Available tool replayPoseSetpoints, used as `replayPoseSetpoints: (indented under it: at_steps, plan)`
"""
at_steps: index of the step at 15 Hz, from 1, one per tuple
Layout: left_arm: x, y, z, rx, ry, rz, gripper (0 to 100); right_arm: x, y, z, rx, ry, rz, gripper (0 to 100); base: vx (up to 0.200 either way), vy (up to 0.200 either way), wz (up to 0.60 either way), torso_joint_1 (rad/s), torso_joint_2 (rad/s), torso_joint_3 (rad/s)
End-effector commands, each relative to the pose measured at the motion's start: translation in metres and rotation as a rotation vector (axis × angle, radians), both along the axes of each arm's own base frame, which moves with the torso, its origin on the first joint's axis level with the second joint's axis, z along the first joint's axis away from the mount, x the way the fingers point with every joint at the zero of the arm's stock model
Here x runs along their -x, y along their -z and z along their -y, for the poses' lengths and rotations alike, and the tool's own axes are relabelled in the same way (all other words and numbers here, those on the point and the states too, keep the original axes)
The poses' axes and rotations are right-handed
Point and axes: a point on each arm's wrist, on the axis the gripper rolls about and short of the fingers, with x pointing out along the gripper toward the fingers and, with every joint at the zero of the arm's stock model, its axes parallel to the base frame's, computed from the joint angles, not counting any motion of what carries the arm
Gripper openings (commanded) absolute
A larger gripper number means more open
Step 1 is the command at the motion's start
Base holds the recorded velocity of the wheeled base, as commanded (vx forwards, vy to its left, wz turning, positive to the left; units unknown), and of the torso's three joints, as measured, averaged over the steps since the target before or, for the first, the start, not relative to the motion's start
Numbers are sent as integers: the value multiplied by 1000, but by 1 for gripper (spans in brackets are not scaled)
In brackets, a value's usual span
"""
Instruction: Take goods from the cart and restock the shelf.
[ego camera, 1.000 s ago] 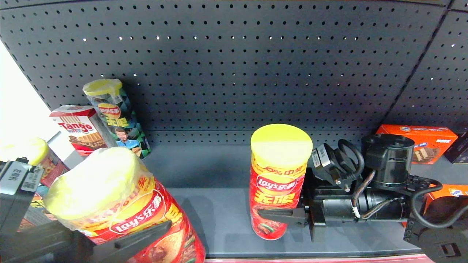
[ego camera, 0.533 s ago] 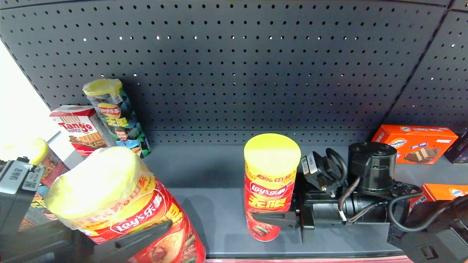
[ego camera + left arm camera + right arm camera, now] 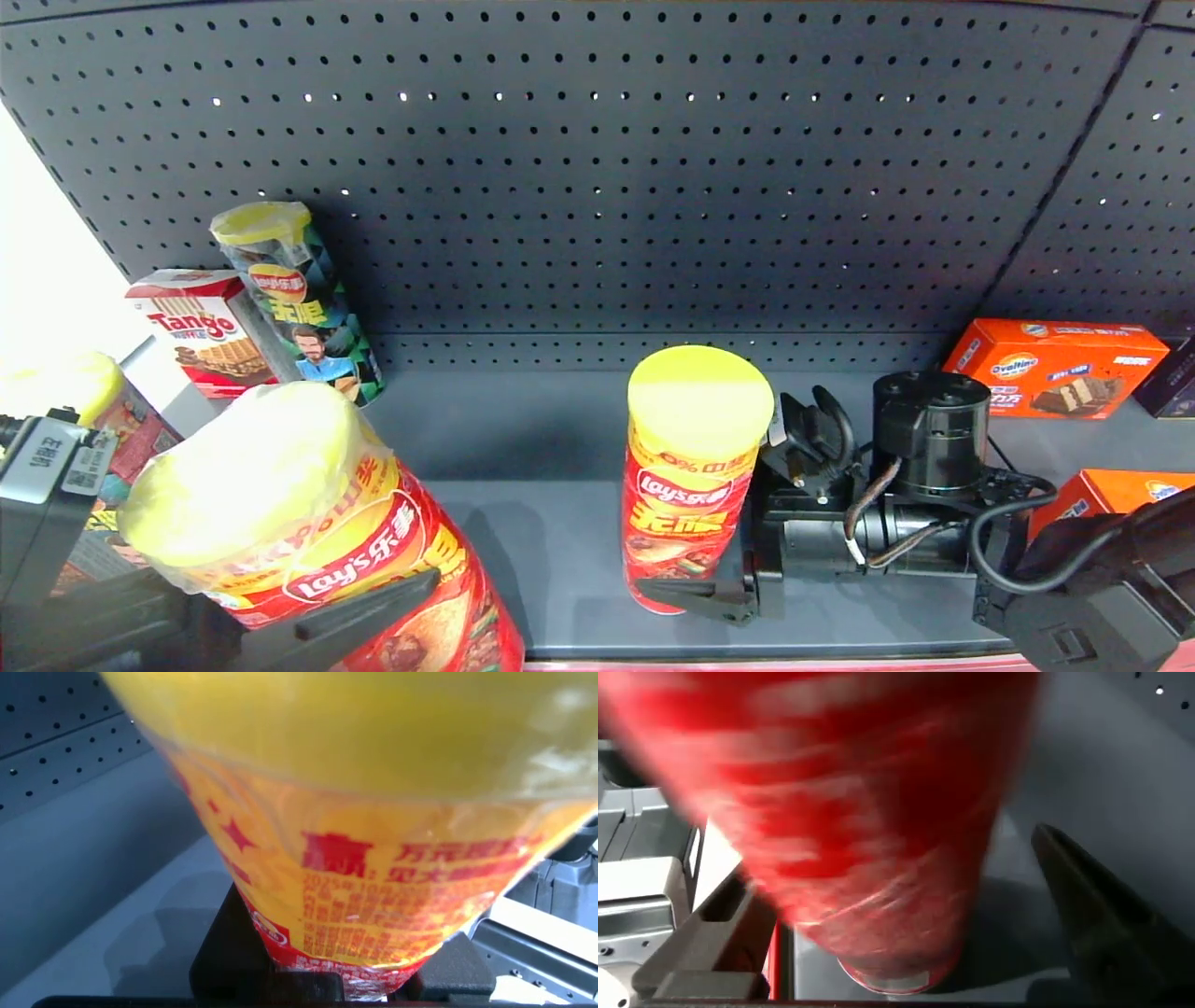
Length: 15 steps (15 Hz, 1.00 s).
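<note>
Head view: we are clamping the left gripper (image 3: 313, 602) around a plastic-wrapped chips can (image 3: 280, 504) at the shelf's (image 3: 560, 551) left front. Our right gripper (image 3: 674, 571) is flanking a tilted red chips can (image 3: 695, 467) standing mid-shelf; it is not gripping.

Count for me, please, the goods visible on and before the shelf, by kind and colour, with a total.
Red chip cans: 2
Green chip can: 1
Half-hidden can at far left: 1
Orange boxes: 2
Wafer box: 1
Dark box at right edge: 1
Total: 8
</note>
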Motion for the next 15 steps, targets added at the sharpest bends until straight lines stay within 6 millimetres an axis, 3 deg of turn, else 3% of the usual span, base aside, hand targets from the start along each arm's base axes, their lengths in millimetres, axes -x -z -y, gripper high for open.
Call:
replayPoseSetpoints:
  at_steps: [1,5,8,11,13,15]
  plan:
    - [0,0,0,1,0,1,0,4,-8,4,-16,3,22,100,0,0,0,0,0,0]
    - [0,-1,0,2,0,4,0,17,-37,17,-70,38,100,100,0,0,0,0,0,0]
    - [0,-1,0,3,1,3,0,44,-68,50,-138,97,155,100,0,0,0,0,0,0]
    - [0,-1,0,5,3,5,0,90,-91,104,-218,205,205,100,0,0,0,0,0,0]
    - [0,-3,0,8,3,11,0,126,-104,144,-263,388,197,100,0,0,0,0,0,0]
    - [-1,-4,1,9,3,13,0,164,-101,165,-265,604,190,100,0,0,0,0,0,0]
